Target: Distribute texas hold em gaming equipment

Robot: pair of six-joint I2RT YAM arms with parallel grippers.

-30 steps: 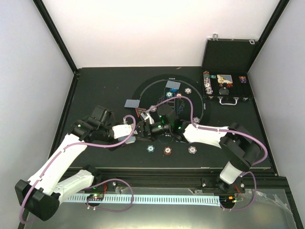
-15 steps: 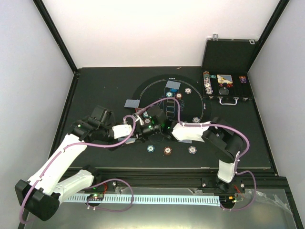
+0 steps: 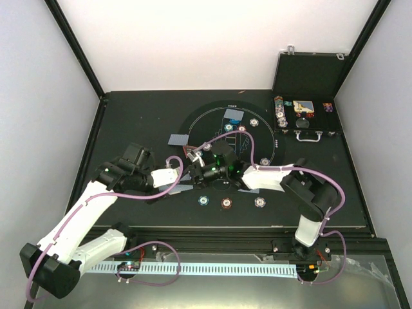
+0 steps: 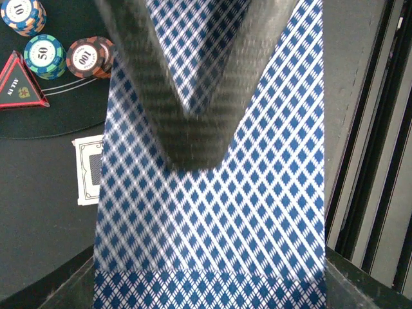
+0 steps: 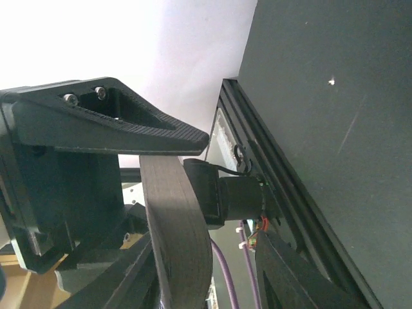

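The dark surface (image 3: 129,122), walled in white, carries a round black mat (image 3: 205,119). A dealing step is judged under way: a patterned card (image 4: 212,225) is pinched by the left hand (image 3: 172,187) at the mat's lower left, while whether the right hand (image 3: 199,169) is spread cannot be told. A flat release near the chips (image 3: 226,203) is called for.

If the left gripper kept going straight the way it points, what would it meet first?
Likely the green chip, just beyond the card held in the left gripper. The card's front edge would arrive first. Height is unclear from above, so it might pass over the chip.
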